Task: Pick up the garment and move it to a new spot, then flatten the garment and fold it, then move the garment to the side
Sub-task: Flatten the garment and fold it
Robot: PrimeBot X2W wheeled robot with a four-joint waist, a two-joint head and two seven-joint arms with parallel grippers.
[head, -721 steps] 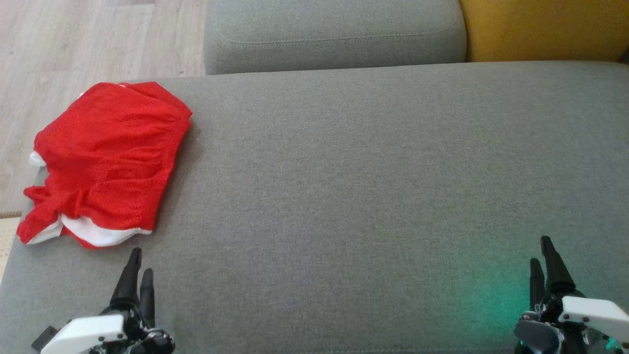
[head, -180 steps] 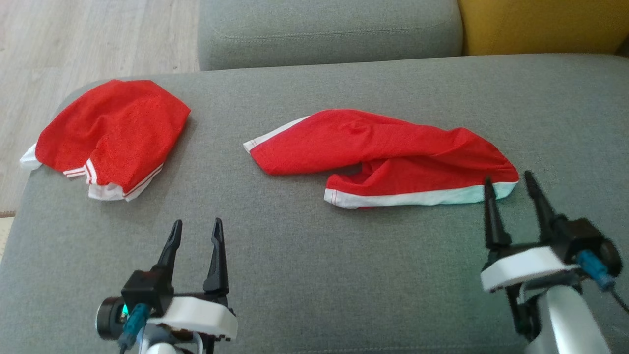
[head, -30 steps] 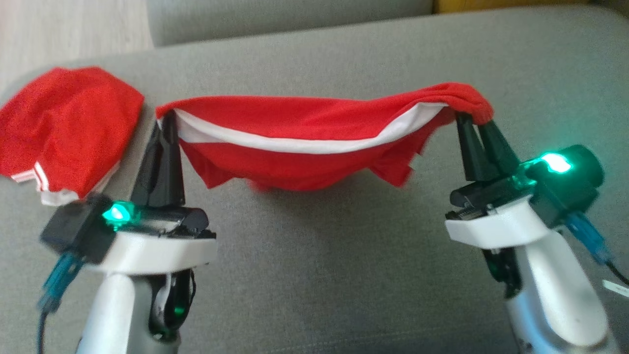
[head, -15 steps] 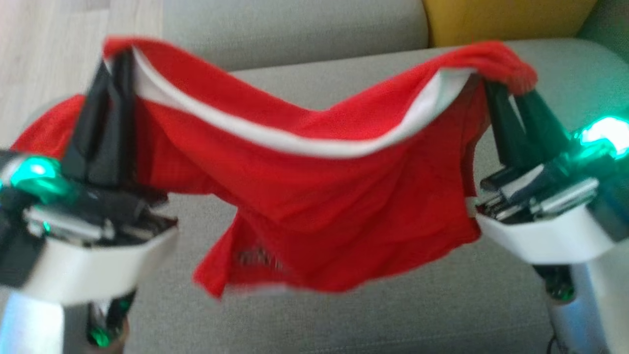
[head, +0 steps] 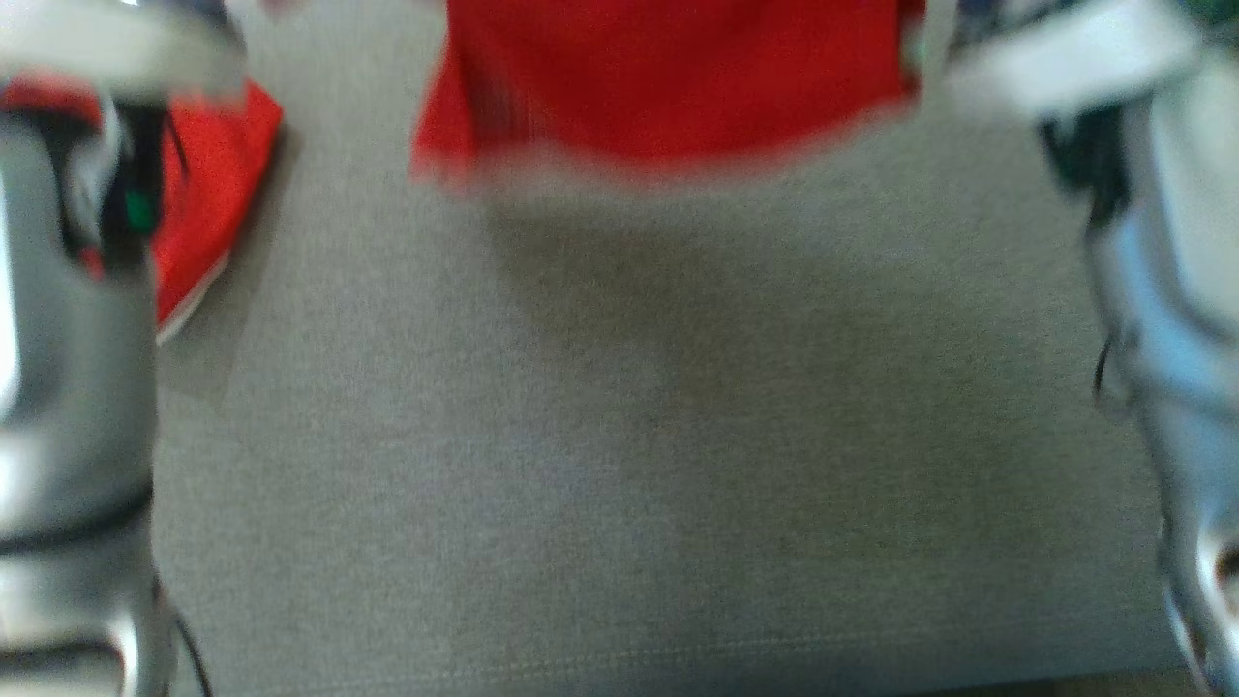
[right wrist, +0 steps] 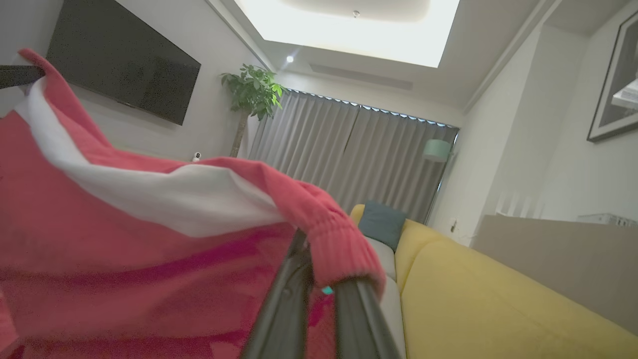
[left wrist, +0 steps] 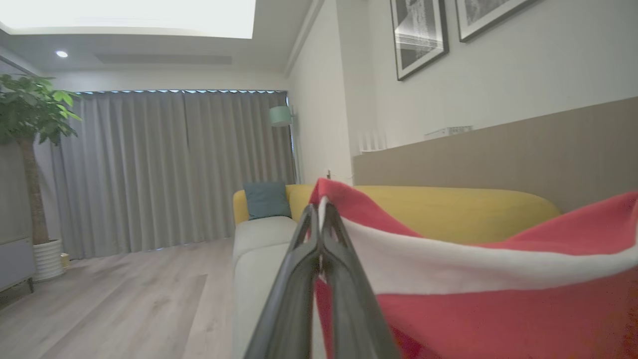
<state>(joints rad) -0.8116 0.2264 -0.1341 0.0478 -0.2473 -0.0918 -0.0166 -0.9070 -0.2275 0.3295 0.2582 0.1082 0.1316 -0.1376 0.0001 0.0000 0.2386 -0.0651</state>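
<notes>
The grey sofa seat [head: 619,436] is lying open across the middle, giving wide room between the left arm [head: 68,387] and the right arm [head: 1171,290]. The garment [head: 668,87] is hanging over its far part. Another red cloth [head: 218,184] is occupying the seat's left edge, partly behind the left arm.

Head view smeared by motion, wrist views crisp

The red garment [head: 668,87] and both pale forearms [head: 68,368] blur to soft streaks, a broad dim shadow lying on the grey cushion [head: 619,436] beneath — while the wrist views are sharp, lit evenly by a glowing ceiling panel [right wrist: 349,30] that burns out to white, walls bowing at the edges
</notes>
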